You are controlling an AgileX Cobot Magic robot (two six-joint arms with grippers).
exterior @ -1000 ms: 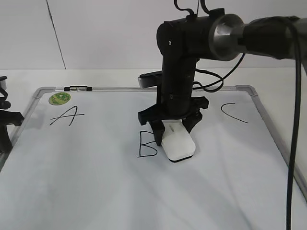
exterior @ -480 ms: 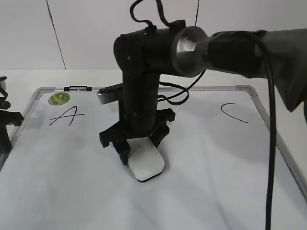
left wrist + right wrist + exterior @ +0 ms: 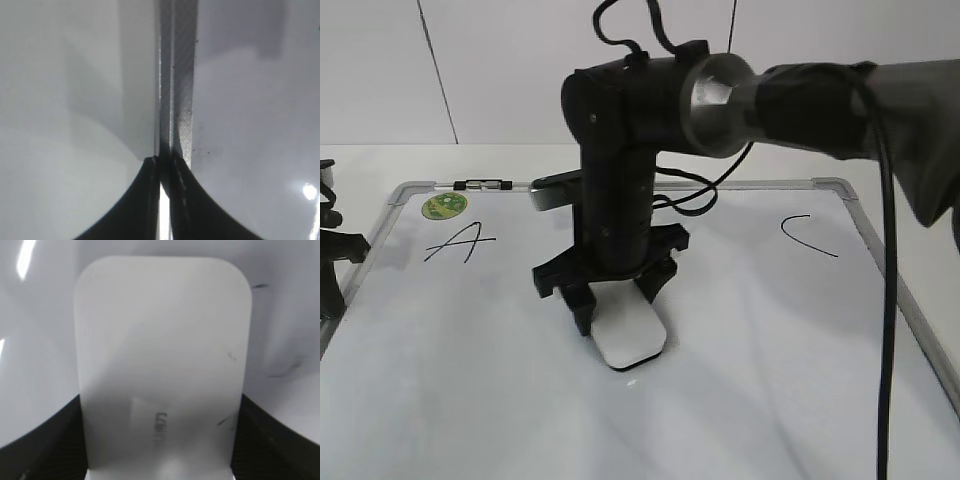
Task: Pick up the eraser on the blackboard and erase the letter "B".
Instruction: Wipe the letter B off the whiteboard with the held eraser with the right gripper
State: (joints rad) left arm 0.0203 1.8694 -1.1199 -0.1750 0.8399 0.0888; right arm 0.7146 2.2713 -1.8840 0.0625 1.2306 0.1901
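on the far left, the left gripper (image 3: 161, 200) sits idle over the blackboard's (image 3: 400, 190) frame, its jaws pressed together on nothing. further right, past the slanted "a" (image 3: 458, 243), the right gripper (image 3: 618, 300) clamps the eraser (image 3: 630, 336) by its long sides, felt flat on the board. it looks light and rigid, smooth plastic that could slip, so a side grip near the middle suits. no "b" is visible now.
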